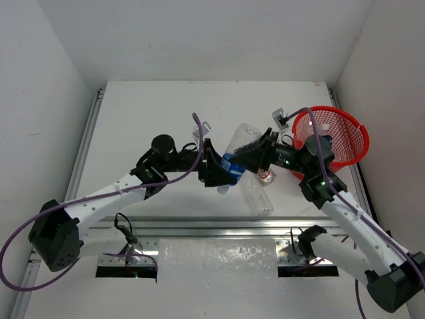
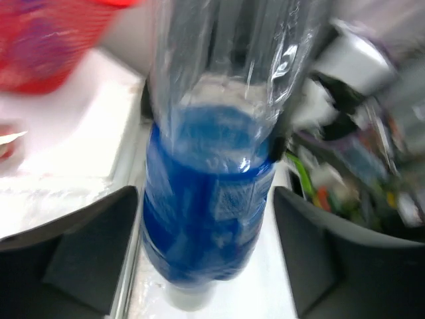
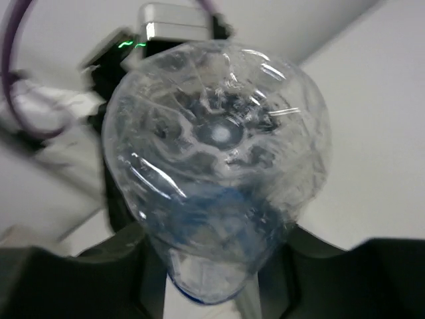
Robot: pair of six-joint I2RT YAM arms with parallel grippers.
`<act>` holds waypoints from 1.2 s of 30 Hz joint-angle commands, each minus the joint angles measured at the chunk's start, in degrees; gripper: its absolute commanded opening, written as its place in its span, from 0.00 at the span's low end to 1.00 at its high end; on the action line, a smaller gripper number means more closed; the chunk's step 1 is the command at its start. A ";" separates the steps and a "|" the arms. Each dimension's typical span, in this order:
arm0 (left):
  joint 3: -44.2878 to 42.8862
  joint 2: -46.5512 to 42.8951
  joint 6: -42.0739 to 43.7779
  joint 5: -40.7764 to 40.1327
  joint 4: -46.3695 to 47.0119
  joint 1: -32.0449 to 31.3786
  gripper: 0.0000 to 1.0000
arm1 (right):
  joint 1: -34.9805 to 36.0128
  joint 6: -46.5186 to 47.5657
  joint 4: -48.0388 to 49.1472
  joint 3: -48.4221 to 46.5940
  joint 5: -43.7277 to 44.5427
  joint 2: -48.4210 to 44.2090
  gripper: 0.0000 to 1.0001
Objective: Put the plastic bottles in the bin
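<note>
A clear bottle with a blue label [image 1: 236, 158] is held off the table between both arms, cap end down. My right gripper [image 1: 257, 153] is shut on its clear upper body; in the right wrist view the bottle's base [image 3: 219, 133] faces the camera between my right gripper's [image 3: 212, 242] two fingers. My left gripper [image 1: 214, 167] stands open round the blue label [image 2: 206, 206], with a thin gap at each finger [image 2: 86, 252]. The red mesh bin [image 1: 332, 136] stands at the right, just behind my right arm. An unlabelled bottle [image 1: 256, 197] and a squat red-capped bottle [image 1: 265, 176] lie on the table below.
White walls enclose the table on the left, back and right. A metal rail [image 1: 86, 146] runs along the table's left edge. The bin shows blurred at the top left of the left wrist view [image 2: 40, 46].
</note>
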State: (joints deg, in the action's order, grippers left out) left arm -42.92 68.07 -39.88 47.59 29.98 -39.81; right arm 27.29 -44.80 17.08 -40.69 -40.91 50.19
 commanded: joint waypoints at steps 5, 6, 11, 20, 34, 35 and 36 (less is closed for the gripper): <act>-6.75 -16.37 10.87 -52.98 -49.71 -0.27 0.97 | -2.06 24.55 -39.75 -21.95 67.39 -1.69 0.00; -5.44 -21.09 10.87 -54.78 -51.06 -0.27 0.99 | -3.02 28.58 -39.15 -22.59 76.76 -1.24 0.00; -2.18 -26.94 14.82 -53.05 -54.14 -0.18 1.00 | -21.03 26.26 -39.31 -28.48 73.61 4.20 0.00; 0.99 -28.61 15.80 -49.44 -54.76 -0.35 1.00 | -23.16 26.87 -31.85 -21.46 79.84 4.92 0.00; 2.13 -28.88 15.62 -46.10 -52.92 -0.27 1.00 | -23.25 14.48 -27.09 -3.34 71.66 -3.87 0.94; 2.13 -28.61 15.62 -45.58 -52.48 -0.27 1.00 | -23.25 14.39 -27.88 -4.30 73.06 -3.88 0.99; 2.22 -27.83 15.53 -45.31 -52.22 -0.27 1.00 | -23.25 14.47 -28.76 -5.01 73.77 -3.96 0.99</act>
State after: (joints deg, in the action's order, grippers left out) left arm -40.69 39.44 -25.26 0.36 -25.47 -40.07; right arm 4.21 -28.47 -13.78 -43.77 31.20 47.44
